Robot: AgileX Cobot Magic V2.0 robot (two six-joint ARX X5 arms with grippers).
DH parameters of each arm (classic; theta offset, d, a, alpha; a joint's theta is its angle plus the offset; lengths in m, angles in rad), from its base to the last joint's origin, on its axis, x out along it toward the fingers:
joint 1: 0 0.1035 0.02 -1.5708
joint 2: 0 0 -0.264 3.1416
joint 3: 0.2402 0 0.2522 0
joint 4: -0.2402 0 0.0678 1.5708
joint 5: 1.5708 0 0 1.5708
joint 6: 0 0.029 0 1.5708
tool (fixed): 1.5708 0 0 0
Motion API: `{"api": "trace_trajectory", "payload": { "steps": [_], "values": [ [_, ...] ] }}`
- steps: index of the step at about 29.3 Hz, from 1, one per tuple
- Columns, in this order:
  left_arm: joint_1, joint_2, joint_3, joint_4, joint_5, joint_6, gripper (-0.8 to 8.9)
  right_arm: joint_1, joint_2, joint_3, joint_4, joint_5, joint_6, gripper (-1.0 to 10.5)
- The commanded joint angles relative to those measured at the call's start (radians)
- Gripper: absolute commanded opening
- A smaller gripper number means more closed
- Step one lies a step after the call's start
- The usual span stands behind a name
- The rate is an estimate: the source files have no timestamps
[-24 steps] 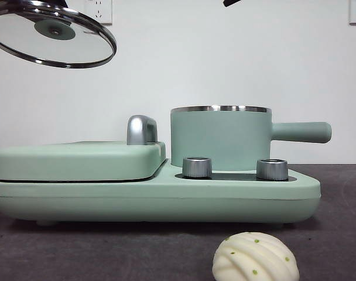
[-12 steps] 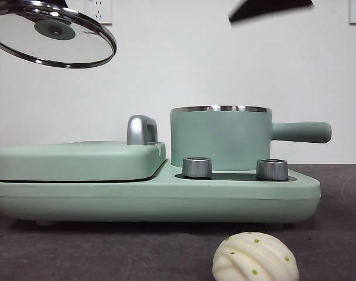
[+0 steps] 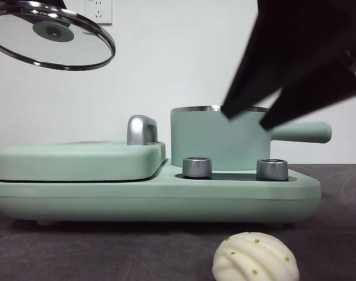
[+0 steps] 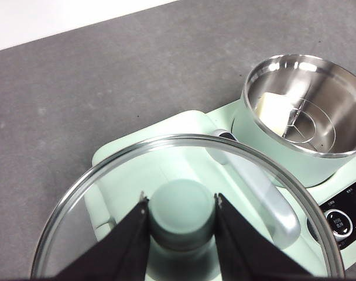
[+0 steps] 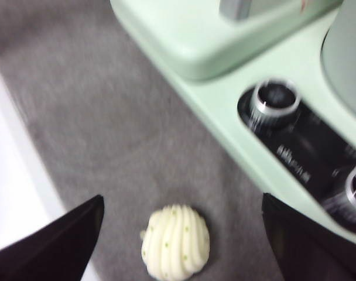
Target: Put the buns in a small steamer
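The ridged bun (image 3: pixel 255 257) with green specks lies on the dark table before the cooker, and it shows again as the ridged bun (image 5: pixel 175 240) between the wide-apart jaws of my right gripper (image 5: pixel 182 202), which hangs open above it. That right gripper (image 3: pixel 243 120) is large and dark at the upper right, in front of the small steamer (image 3: pixel 216 140). The small steamer (image 4: pixel 310 155) stands uncovered with the smooth bun (image 4: pixel 273 111) inside on a wire rack. My left gripper (image 4: pixel 181 202) is shut on the knob of the glass lid (image 4: pixel 96 193), and that glass lid (image 3: pixel 52 41) is held high at the left.
The mint-green cooker base (image 3: pixel 154 202) carries a flat griddle cover (image 3: pixel 78 161) with a chrome handle (image 3: pixel 141 130) and two steel knobs (image 3: pixel 197 167). The steamer's long handle (image 3: pixel 304 132) sticks out to the right. White wall behind.
My right arm has dropped from the top right edge and now fills the upper right, in front of the steamer. The lid has barely shifted. The ridged bun lies as before.
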Motion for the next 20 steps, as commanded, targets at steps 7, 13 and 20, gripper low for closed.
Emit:
{"api": "trace_trajectory", "payload": {
  "steps": [7, 13, 20],
  "values": [
    [-0.003, 0.0, 0.015, 0.031, 0.002, -0.008, 0.11, 0.026, 0.153, 0.006, 0.013, 0.003, 0.015, 4.3],
    [-0.003, 0.001, 0.015, 0.03, 0.002, -0.008, 0.11, 0.026, 0.278, 0.006, 0.023, 0.012, 0.016, 4.3],
    [-0.003, 0.001, 0.015, 0.031, 0.002, -0.008, 0.11, 0.026, 0.364, 0.006, 0.065, 0.008, 0.018, 4.3]
  ]
}}
